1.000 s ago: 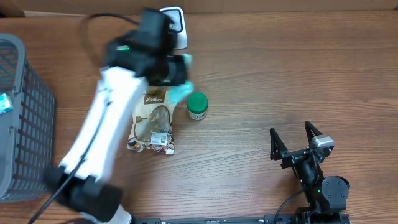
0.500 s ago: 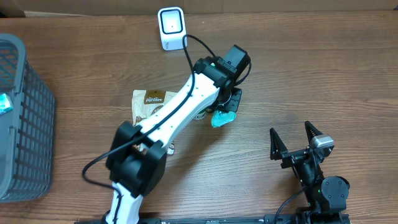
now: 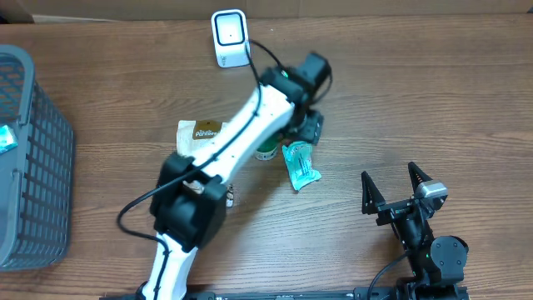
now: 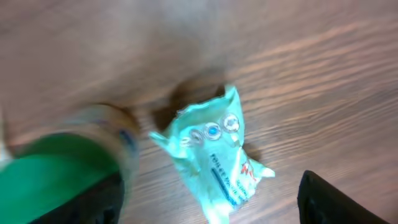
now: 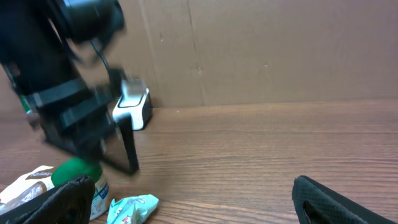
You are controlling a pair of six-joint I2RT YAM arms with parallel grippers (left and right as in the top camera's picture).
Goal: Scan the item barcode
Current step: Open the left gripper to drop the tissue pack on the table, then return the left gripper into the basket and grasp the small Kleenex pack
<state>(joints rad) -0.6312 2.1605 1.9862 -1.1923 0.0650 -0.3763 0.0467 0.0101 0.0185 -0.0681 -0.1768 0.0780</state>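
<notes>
The item, a teal packet (image 3: pixel 300 165), lies loose on the wood table to the right of a green-lidded jar (image 3: pixel 266 152). Just above it hovers my left gripper (image 3: pixel 306 125), open and holding nothing. In the left wrist view the packet (image 4: pixel 214 158) rests flat between the spread fingers (image 4: pixel 333 199), with the jar's green lid (image 4: pixel 56 168) at the left. The white barcode scanner (image 3: pixel 229 37) stands at the table's far edge. My right gripper (image 3: pixel 398 187) waits open and empty at the lower right; its view shows the packet (image 5: pixel 132 208), the jar (image 5: pixel 78 177) and the scanner (image 5: pixel 134 102).
A brown snack bag (image 3: pixel 200 137) lies left of the jar, partly under the left arm. A grey mesh basket (image 3: pixel 33 158) stands at the table's left edge. A cardboard wall (image 5: pixel 261 50) backs the table.
The left arm swung from near the scanner to the right with the teal packet, then its jaws opened and the packet dropped onto the table. The right arm has not moved.
</notes>
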